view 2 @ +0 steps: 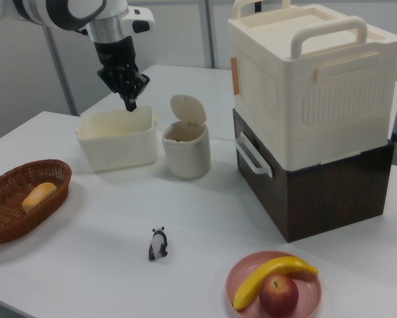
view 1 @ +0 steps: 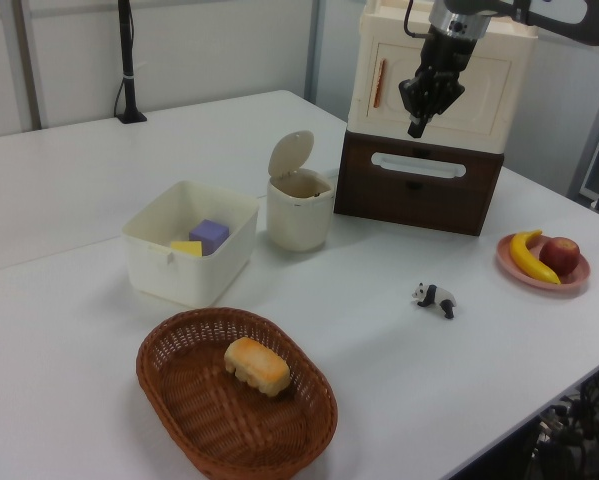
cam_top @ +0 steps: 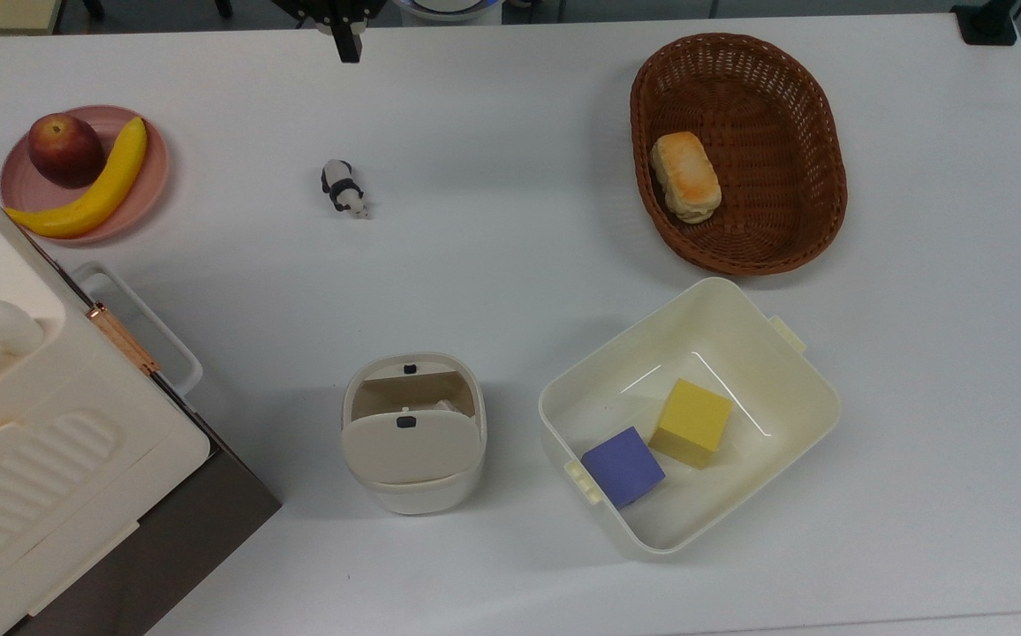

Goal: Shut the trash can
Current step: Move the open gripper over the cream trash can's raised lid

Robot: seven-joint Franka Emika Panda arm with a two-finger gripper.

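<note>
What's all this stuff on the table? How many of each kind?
Fruit: 2, apple and banana
Bread rolls: 1
Toy blocks: 2, yellow block and purple block
Toy pandas: 1
Plates: 1
Baskets: 1
Open tubs: 1
Trash cans: 1, lid up
Stacked cream and brown boxes: 1
Total: 11

Cream trash can (cam_top: 413,433) with beige lid, brown woven basket (cam_top: 740,150), black-and-white panda (cam_top: 344,187), pink plate (cam_top: 86,174).

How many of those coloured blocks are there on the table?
2, both inside the open cream tub: a yellow block and a purple block beside it, corners nearly touching.
</note>
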